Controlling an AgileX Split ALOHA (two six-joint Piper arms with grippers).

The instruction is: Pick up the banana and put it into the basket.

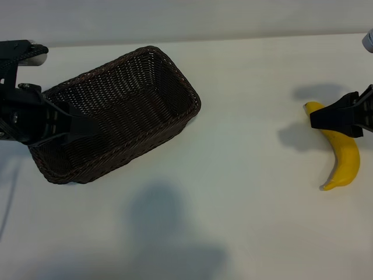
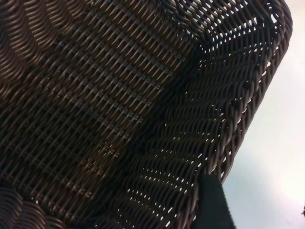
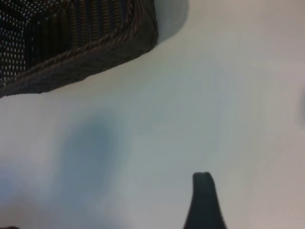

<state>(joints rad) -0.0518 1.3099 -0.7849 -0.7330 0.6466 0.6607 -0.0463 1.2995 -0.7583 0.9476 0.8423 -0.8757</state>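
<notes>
A big soft shadow (image 1: 169, 233) lies on the white bench (image 1: 245, 175) at the near edge of the outside view.

Farther back on the right lies the banana (image 1: 344, 160). It is bright yellow and curved, and it rests flat on the bench, well apart from the basket. One end points toward the near side and the other end points away. The right claw (image 1: 317, 119) is over the far end of the banana. Its black fingers reach in from the right edge. The claw is spread wide, and it holds nothing. In the right wrist view one black fingertip (image 3: 204, 191) shows above bare white bench, with a corner of the basket (image 3: 71, 52) farther off.

On the left sits the basket (image 1: 134, 105). It is dark brown wicker with rounded corners and low sloping sides. It stands at a slant on the bench, and nothing lies inside it. The left claw (image 1: 87, 127) pokes in over the basket's left end, above the woven inside. This claw is spread wide too, and no thing is between its fingers. The left wrist view is filled with the brown weave of the basket (image 2: 119, 105), seen close up, with one dark fingertip (image 2: 212, 202) by the rim.
</notes>
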